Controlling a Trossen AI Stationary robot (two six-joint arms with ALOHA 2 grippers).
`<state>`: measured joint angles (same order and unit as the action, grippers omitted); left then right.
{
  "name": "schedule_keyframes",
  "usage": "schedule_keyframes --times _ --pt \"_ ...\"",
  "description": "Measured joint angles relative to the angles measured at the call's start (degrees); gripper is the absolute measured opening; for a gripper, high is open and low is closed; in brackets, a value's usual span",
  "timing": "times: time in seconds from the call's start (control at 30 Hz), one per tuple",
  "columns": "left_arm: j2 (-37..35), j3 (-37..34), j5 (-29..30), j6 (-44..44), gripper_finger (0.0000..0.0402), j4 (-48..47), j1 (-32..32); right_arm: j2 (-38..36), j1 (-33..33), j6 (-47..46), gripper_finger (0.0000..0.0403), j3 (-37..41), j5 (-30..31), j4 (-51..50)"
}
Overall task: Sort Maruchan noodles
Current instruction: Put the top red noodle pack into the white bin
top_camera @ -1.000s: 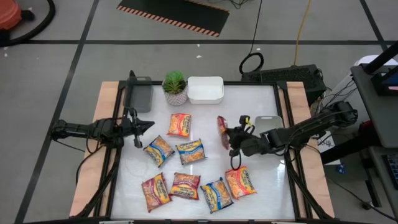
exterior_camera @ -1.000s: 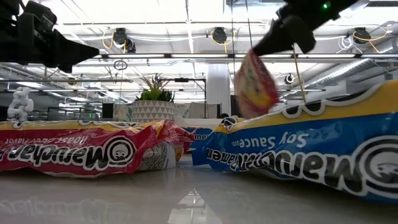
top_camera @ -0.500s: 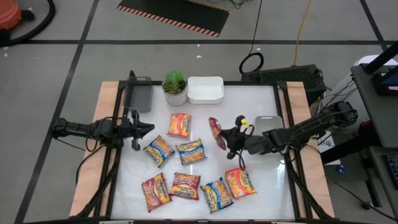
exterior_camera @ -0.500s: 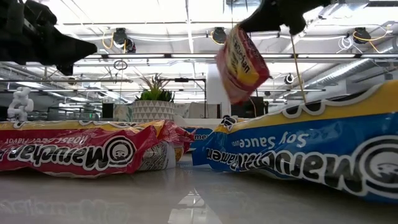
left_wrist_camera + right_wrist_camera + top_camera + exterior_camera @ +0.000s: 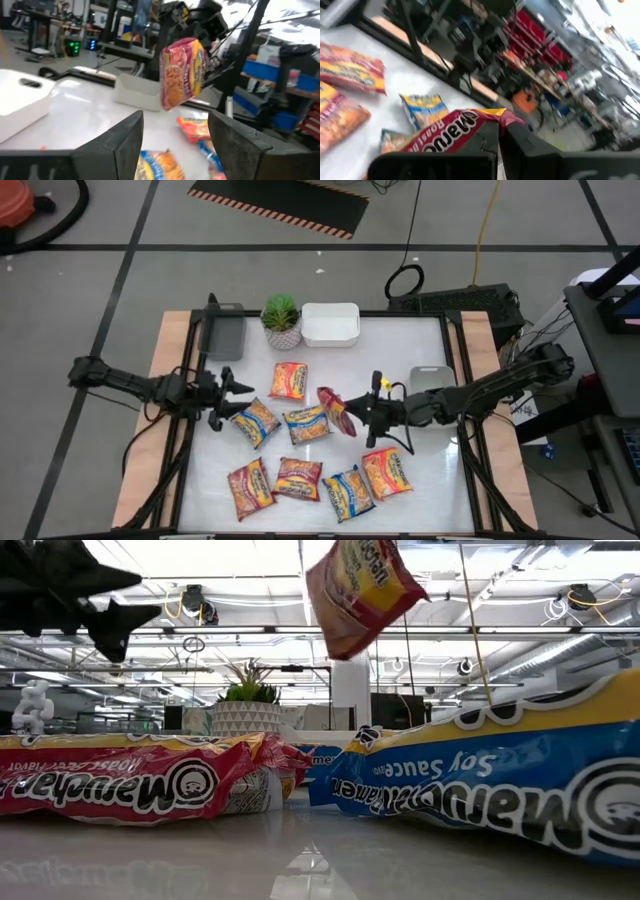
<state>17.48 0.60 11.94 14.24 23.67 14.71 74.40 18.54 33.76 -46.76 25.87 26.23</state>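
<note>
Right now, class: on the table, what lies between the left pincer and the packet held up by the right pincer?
High view: two noodle packets, one beside the left pincer, one nearer the held packet in the right pincer.

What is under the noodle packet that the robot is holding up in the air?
Bare white table. The red noodle packet hangs from the right hand, beside a blue-trimmed packet; whether it overlaps it, I cannot tell.
</note>
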Motion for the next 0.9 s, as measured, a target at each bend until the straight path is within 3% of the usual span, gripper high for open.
schedule_keyframes --times 0.4,0.9 --pt "25.05 1.68 -1.00 -1.66 0.0230 22.98 5.50 0.54 0.29 3.59 0.0000 0.02 -6.84 11.82" --pt "55.65 21.91 -9.85 -5.76 0.0242 29.54 4.13 0.87 1.78 0.34 0.0000 0.02 -14.04 17.71"
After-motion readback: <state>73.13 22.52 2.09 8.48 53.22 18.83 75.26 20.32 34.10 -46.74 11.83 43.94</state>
